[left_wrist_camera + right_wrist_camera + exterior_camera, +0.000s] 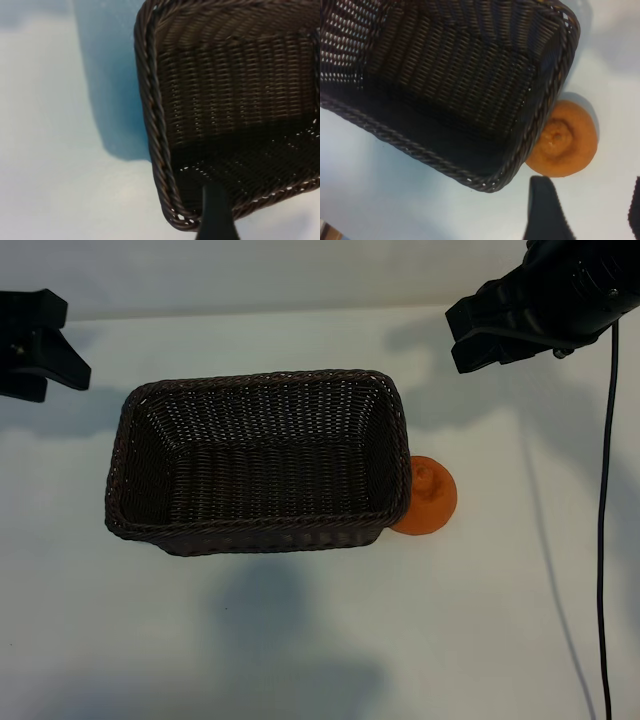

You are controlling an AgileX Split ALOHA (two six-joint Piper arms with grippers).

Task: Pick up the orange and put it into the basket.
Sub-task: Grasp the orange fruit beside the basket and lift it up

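The orange (430, 498) lies on the white table, knob up, touching the right end wall of the dark brown wicker basket (260, 378). The basket has nothing in it. My right gripper (458, 336) hovers open at the back right, behind and above the orange, holding nothing. In the right wrist view the orange (566, 140) sits just beyond my open gripper (590, 212), beside the basket's corner (485, 181). My left gripper (68, 340) stays open at the far left edge, clear of the basket. One of its fingers (216, 214) shows over the basket rim (152, 115).
A black cable (603, 540) hangs down the right side of the table. White tabletop (300, 640) stretches in front of the basket and to the right of the orange.
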